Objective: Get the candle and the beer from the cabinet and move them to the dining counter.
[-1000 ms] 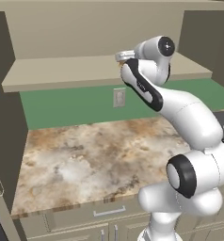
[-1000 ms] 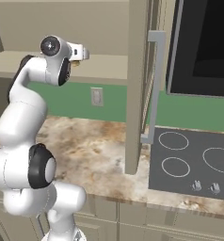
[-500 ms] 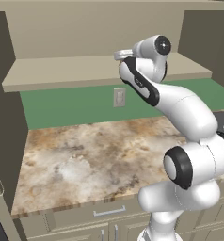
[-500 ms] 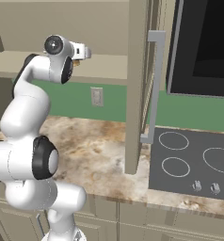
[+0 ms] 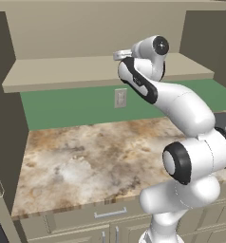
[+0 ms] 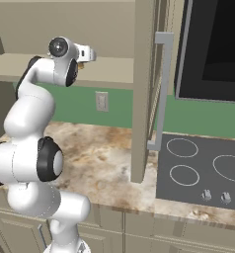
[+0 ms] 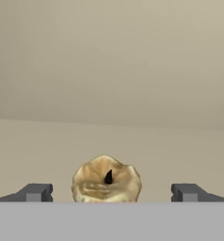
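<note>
Two base views first. From the left: beige shelf [image 5: 86, 71] above green wall, socket plate [image 5: 120, 98], marbled worktop [image 5: 96, 156] below. From the right: open cabinet door [image 6: 141, 89], black cooktop [image 6: 203, 168], oven [image 6: 215, 47]. From the hand: gripper [image 7: 111, 193] spread wide, holding nothing, candle [image 7: 106, 181] between fingertips [image 7: 36, 192] on shelf.

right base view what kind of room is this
A rendered kitchen, it seems: a black cooktop set in a marbled stone worktop, a beige cabinet above, and a wall socket plate on the green backsplash.
</note>
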Tool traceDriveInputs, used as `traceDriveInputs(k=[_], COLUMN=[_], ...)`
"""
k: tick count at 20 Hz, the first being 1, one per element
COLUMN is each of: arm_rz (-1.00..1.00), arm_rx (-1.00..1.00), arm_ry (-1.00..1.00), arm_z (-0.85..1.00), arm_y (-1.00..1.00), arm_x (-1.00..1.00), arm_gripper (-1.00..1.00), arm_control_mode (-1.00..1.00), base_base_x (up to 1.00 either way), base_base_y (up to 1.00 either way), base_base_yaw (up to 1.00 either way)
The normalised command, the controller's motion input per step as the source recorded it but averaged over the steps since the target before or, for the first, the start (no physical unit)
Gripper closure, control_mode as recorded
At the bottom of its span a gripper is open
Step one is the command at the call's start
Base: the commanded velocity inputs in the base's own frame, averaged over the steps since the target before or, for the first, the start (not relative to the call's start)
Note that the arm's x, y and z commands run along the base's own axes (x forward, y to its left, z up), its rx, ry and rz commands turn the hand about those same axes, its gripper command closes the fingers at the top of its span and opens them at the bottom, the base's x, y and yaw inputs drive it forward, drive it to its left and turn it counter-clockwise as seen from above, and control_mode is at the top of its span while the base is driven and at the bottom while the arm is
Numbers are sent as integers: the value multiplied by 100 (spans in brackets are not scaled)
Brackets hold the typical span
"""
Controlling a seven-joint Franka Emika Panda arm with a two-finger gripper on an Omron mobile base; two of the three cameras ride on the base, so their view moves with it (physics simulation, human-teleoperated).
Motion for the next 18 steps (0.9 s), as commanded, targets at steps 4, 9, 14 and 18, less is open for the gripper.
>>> traceDriveInputs(k=[4,9,14,18], arm_rz=[0,0,0,0], arm_rx=[0,0,0,0], arm_ry=[0,0,0,1], arm_z=[-5,-5,-11,-11], arm_y=[4,0,0,0], arm_x=[8,8,3,4], arm_gripper=[-100,-100,-100,-100], arm_control_mode=[-100,-100,-100,-100], base_base_x=[0,0,0,0], base_base_y=[0,0,0,0], base_base_yaw=[0,0,0,0])
